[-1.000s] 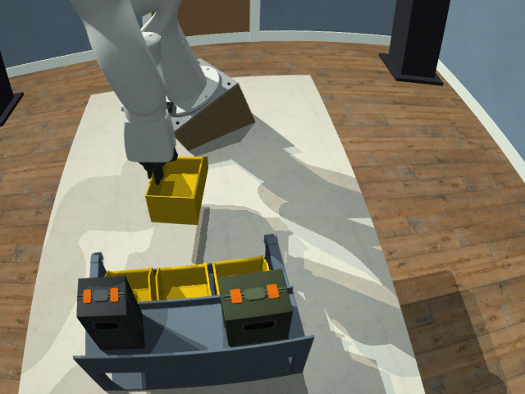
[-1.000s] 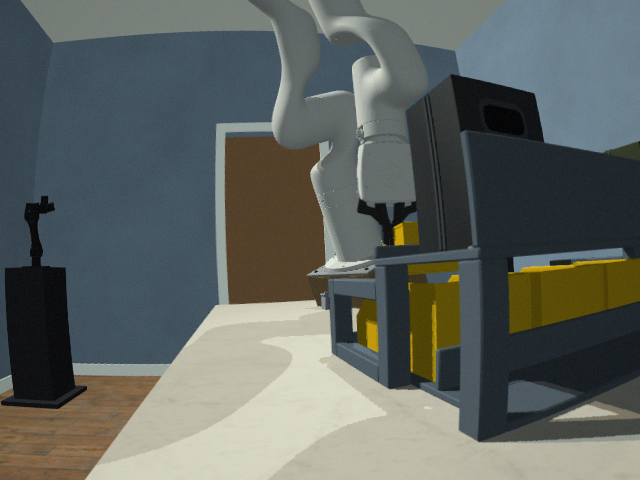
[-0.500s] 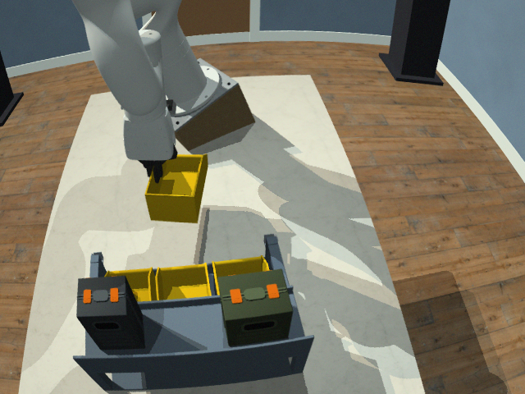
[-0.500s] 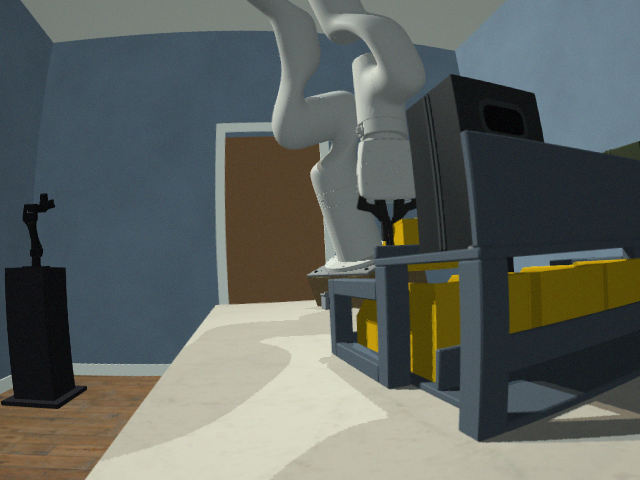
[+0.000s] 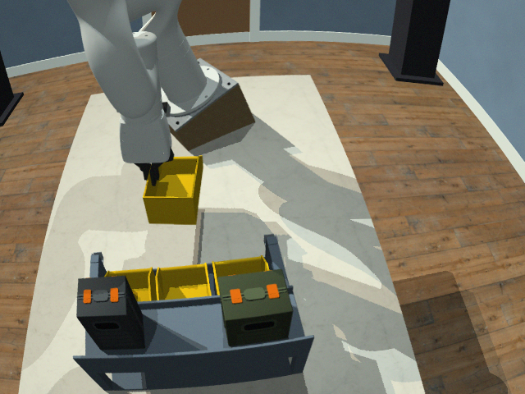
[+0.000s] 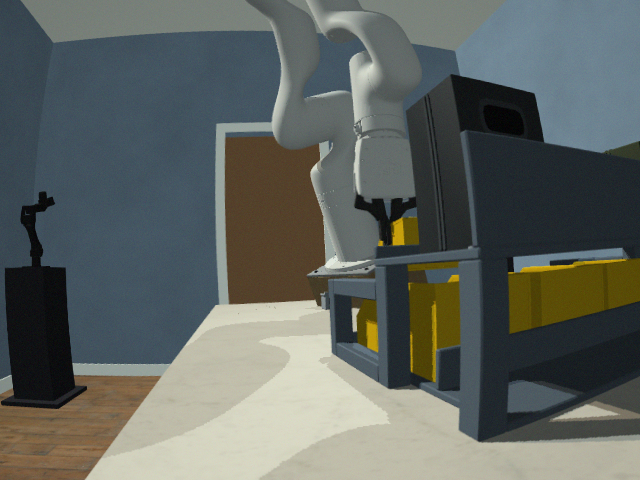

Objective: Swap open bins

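Above table (image 5: 296,127) | pincer (image 5: 152,174) clamped on one raised yellow bin's (image 5: 171,208) wall | shelf (image 5: 190,364): three bins, two cases

The yellow bin (image 5: 171,207) looks like smooth matt plastic. The worktop (image 5: 296,127) has a pale, stone-like matt surface, and the floor (image 5: 423,169) is of wood planks.
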`<state>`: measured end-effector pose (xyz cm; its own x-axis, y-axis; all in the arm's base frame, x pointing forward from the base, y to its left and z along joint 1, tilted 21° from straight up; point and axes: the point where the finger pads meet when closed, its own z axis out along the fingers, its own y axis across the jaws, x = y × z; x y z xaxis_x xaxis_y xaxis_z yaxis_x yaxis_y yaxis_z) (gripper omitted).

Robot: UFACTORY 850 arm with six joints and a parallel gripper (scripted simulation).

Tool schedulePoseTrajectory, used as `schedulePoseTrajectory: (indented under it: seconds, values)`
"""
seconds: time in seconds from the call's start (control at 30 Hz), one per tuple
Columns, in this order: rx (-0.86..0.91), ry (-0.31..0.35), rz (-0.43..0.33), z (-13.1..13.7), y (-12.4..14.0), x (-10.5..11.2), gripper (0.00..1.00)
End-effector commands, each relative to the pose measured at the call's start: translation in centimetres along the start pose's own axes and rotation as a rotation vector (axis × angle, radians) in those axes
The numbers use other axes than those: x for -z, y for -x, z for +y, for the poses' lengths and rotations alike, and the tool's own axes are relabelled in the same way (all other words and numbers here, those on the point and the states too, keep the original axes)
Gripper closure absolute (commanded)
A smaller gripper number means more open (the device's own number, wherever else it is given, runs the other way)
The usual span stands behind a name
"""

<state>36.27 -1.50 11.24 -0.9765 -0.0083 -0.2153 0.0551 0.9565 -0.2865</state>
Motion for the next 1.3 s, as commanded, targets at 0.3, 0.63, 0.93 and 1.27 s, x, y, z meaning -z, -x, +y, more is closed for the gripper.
schedulePoseTrajectory:
  seconds: [0.3,0.63,0.93,1.27]
  values:
    - [0.173,0.001,0.005,-2.0,3.0,0.0,1.00]
    - [0.173,0.001,0.005,-2.0,3.0,0.0,1.00]
    - [0.173,0.001,0.005,-2.0,3.0,-0.2,1.00]
    - [0.173,0.001,0.005,-2.0,3.0,-1.3,1.00]
